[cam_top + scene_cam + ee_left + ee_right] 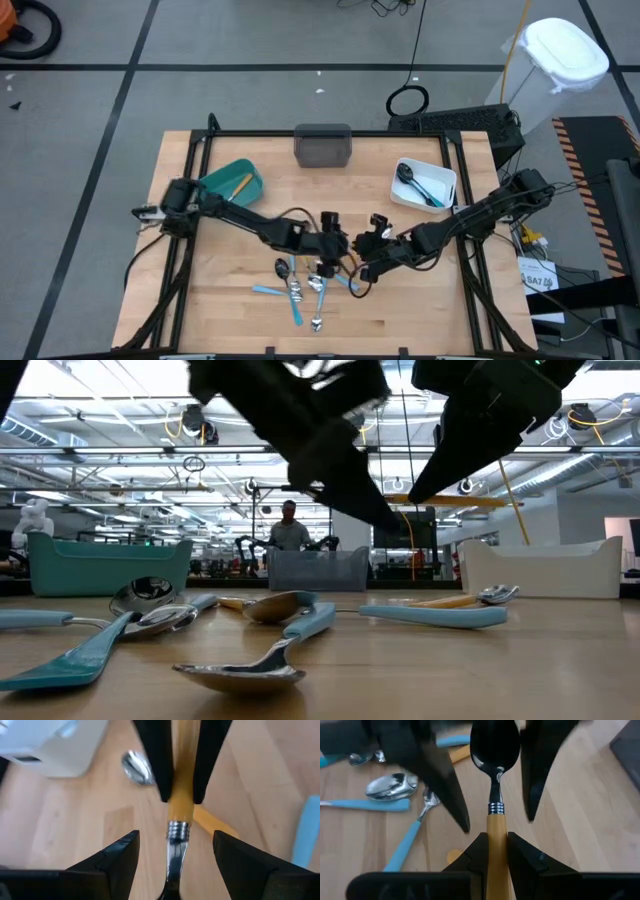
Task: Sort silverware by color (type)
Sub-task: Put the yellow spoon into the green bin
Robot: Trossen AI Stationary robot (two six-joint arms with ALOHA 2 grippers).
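Right wrist view: right gripper clamped on orange handle of silver-headed spoon, held above table centre. Left gripper spread wide around spoon's head end, gripping nothing; likely handover toward teal bin.

An orange-handled spoon with a silver bowl is held off the table, above the pile. Below it, blue-handled silver spoons lie scattered flat on the wood, and two more orange handles lie among them.
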